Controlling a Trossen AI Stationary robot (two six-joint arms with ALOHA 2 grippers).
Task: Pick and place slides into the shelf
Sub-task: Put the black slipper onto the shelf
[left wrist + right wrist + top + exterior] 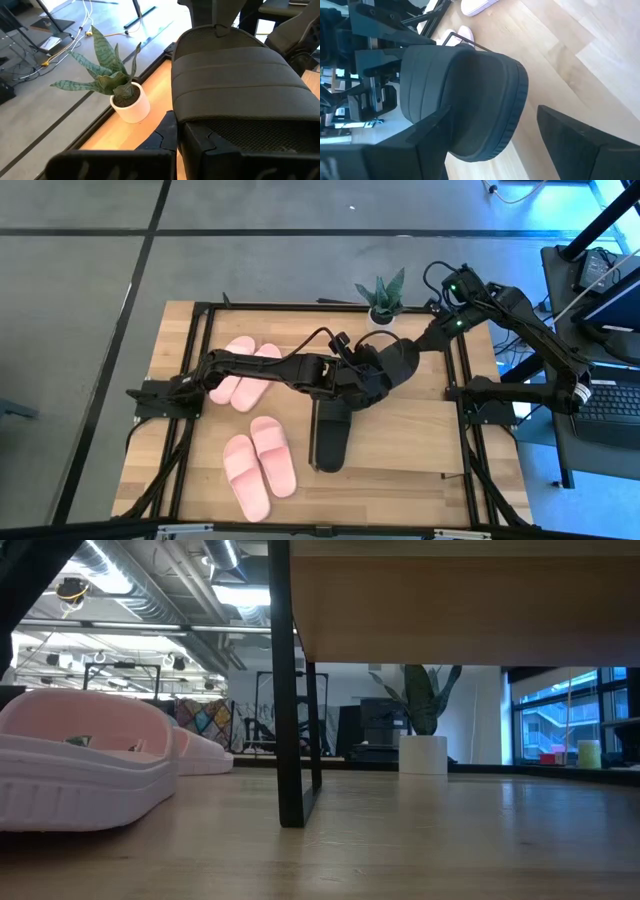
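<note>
My left gripper [372, 376] is shut on a black slide [398, 360] and holds it in the air over the table's far middle. My right gripper [495, 114] stands open at the slide's heel end [485, 100], one finger on either side of it. A second black slide [331, 435] lies sole-down on the table, nearer the front. One pink pair [246, 372] lies at the left and another [260, 466] at the near left. In the low view the shelf's board [450, 610] spans overhead on its dark leg [290, 690]. My left gripper has the black slide by the toe end, next to the strap [225, 137], coming at it from the table's left and slanting a little down. The slide is lifted clear and reaches away from the fingers [167, 137] toward the far right, strap [235, 70] up. My right gripper: one finger [422, 137] lies close along the slide's heel end, and I cannot tell whether it touches. The other finger [580, 145] stands apart from it.
A small potted plant [382, 300] stands at the table's far edge, close to both grippers. A black frame [200, 330] runs around the tabletop. Bare wood lies at the right and near right of the table [420, 450].
</note>
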